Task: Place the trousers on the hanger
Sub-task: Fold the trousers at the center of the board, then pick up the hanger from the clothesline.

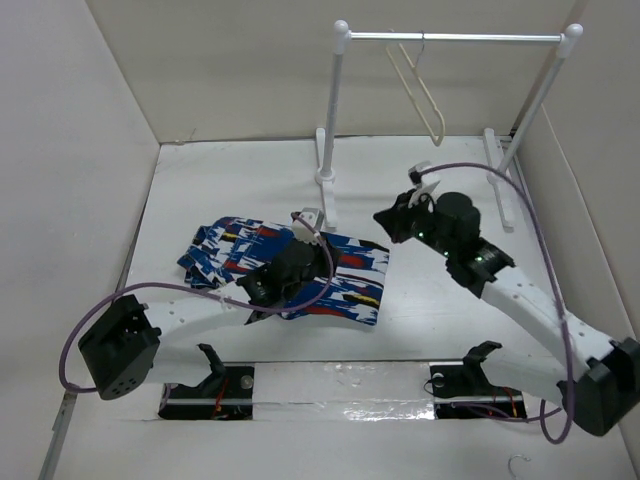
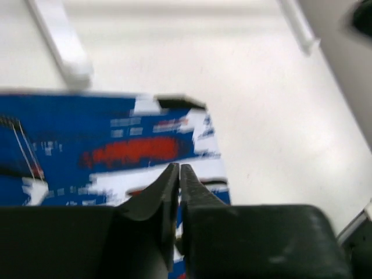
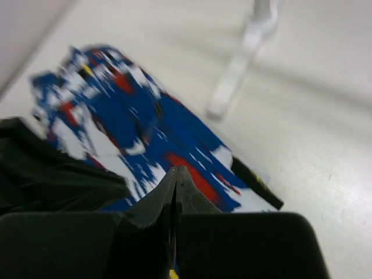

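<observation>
A white table (image 1: 240, 170) is seen, closed in by plain pale walls (image 1: 80, 120) on the left, at the back and on the right. At its far side a garment rail (image 1: 450, 37) is placed, with two white posts and a thin metal bar; the foot of its left post (image 1: 325, 180) stands just behind the trousers.

The trousers (image 1: 345, 280) are laid folded and flat on the left middle part of the table. The left arm (image 1: 200, 305) is stretched over them from the near left corner, so their middle is hidden in the top view. The right arm (image 1: 530, 300) is raised from the near right corner and bent towards the centre.

The hanger (image 1: 425, 95) is hung by its hook on the bar, a little left of its middle, and is turned partly edge-on. It is well apart from the trousers and from both arms.

The left gripper (image 2: 178, 170) is held over the right part of the trousers. Its fingers are brought almost together, with only a thin slit between the tips; if fabric is pinched there cannot be told. The right gripper (image 3: 175, 171) is held near the right edge of the trousers, with its fingers pressed together.

At that edge a black strip (image 3: 256, 185) with small yellow marks is seen, too blurred to be read.
</observation>
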{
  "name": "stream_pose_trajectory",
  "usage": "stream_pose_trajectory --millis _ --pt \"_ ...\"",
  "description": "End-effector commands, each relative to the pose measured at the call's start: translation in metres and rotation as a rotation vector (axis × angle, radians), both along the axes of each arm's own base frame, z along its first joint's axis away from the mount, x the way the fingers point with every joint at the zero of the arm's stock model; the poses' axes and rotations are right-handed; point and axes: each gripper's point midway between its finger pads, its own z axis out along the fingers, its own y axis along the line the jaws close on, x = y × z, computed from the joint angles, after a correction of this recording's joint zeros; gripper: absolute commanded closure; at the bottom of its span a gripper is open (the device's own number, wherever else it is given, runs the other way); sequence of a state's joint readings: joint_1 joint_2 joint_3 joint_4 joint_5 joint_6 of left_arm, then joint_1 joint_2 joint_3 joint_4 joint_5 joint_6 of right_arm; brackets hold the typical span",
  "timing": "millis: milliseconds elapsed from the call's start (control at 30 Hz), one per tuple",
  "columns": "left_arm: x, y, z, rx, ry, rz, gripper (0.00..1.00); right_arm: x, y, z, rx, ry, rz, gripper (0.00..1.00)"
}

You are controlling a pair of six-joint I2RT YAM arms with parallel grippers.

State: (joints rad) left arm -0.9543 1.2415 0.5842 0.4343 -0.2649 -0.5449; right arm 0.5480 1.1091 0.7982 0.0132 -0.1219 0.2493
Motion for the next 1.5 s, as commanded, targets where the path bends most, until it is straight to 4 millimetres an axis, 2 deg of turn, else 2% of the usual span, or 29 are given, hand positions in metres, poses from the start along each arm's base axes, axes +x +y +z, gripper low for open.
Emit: stream_pose_trajectory --millis 0,67,100,133,167,200,233,267,300,333,367,400,433,467,500,533,567,733,867,933,967,1033,1067,1200,1233,1333,1367,1400,1467 --pt "0.031 -0.004 0.076 -0.058 -0.205 0.059 0.99 -0.012 -0.012 0.093 0.008 -0.206 0.013 1.00" --pt "0.032 -0.007 0.074 -0.058 -0.201 0.033 1.00 -0.006 -0.040 0.125 -0.018 -0.268 -0.095 1.00" --pt "0.030 -0.008 0.068 -0.057 -0.190 0.022 1.00 -0.003 -0.050 0.158 -0.011 -0.331 -0.131 1.00" --pt "0.027 -0.009 0.064 -0.059 -0.177 0.011 1.00 0.005 -0.066 0.173 -0.018 -0.356 -0.181 1.00" --pt "0.025 -0.008 0.061 -0.064 -0.165 0.004 1.00 0.013 -0.072 0.182 -0.028 -0.376 -0.200 1.00" --pt "0.021 -0.008 0.058 -0.061 -0.159 -0.014 1.00 0.019 -0.082 0.205 -0.017 -0.427 -0.234 0.96" --pt "0.017 -0.006 0.062 -0.074 -0.167 -0.024 1.00 0.031 -0.103 0.214 -0.023 -0.447 -0.304 0.70" --pt "0.016 -0.003 0.062 -0.079 -0.169 -0.016 1.00 0.040 -0.112 0.221 -0.029 -0.457 -0.333 0.53" --pt "0.017 0.005 0.056 -0.072 -0.163 0.006 1.00 0.062 -0.116 0.209 -0.063 -0.416 -0.345 0.42" --pt "0.020 0.012 0.061 -0.086 -0.168 0.030 0.97 0.069 -0.123 0.227 -0.059 -0.437 -0.357 0.35" --pt "0.021 0.016 0.062 -0.091 -0.168 0.037 0.91 0.079 -0.129 0.227 -0.078 -0.431 -0.360 0.27" --pt "0.019 0.017 0.063 -0.094 -0.169 0.034 0.87 0.096 -0.130 0.219 -0.130 -0.433 -0.360 0.25" --pt "0.019 0.019 0.066 -0.102 -0.175 0.030 0.80 0.104 -0.136 0.224 -0.150 -0.456 -0.388 0.25" --pt "0.018 0.019 0.067 -0.107 -0.177 0.024 0.68 0.111 -0.137 0.224 -0.171 -0.463 -0.391 0.25" --pt "0.018 0.018 0.068 -0.109 -0.177 0.019 0.64 0.119 -0.140 0.222 -0.216 -0.465 -0.377 0.26" --pt "0.018 0.018 0.066 -0.102 -0.171 0.018 0.60 0.137 -0.140 0.203 -0.249 -0.419 -0.355 0.26" --pt "0.017 0.017 0.065 -0.098 -0.168 0.011 0.58 0.139 -0.137 0.206 -0.262 -0.403 -0.333 0.28" --pt "0.022 0.016 0.060 -0.079 -0.149 0.017 0.57 0.154 -0.135 0.191 -0.276 -0.369 -0.311 0.41" --pt "0.021 0.013 0.059 -0.082 -0.144 0.003 0.57 0.162 -0.128 0.182 -0.256 -0.352 -0.286 0.63" --pt "0.021 0.013 0.058 -0.080 -0.140 0.003 0.57 0.165 -0.125 0.180 -0.251 -0.345 -0.271 0.71" --pt "0.021 0.013 0.058 -0.080 -0.140 0.004 0.58 0.166 -0.122 0.177 -0.247 -0.336 -0.257 0.86" --pt "0.021 0.014 0.060 -0.084 -0.145 0.008 0.58 0.165 -0.121 0.176 -0.240 -0.337 -0.251 0.91" --pt "0.021 0.015 0.060 -0.082 -0.147 0.012 0.58 0.165 -0.122 0.184 -0.230 -0.367 -0.264 0.99" --pt "0.021 0.018 0.061 -0.082 -0.149 0.022 0.57 0.151 -0.118 0.207 -0.188 -0.421 -0.304 1.00" --pt "0.021 0.018 0.062 -0.088 -0.154 0.023 0.56 0.142 -0.122 0.219 -0.178 -0.449 -0.324 1.00" --pt "0.024 0.020 0.060 -0.084 -0.151 0.032 0.45 0.130 -0.125 0.222 -0.162 -0.464 -0.373 1.00" --pt "0.024 0.020 0.061 -0.084 -0.152 0.033 0.43 0.118 -0.125 0.237 -0.138 -0.510 -0.380 1.00" --pt "0.023 0.022 0.058 -0.079 -0.152 0.034 0.42 0.116 -0.126 0.224 -0.145 -0.494 -0.385 1.00" --pt "0.025 0.021 0.058 -0.083 -0.155 0.039 0.42 0.104 -0.130 0.233 -0.117 -0.530 -0.401 1.00"
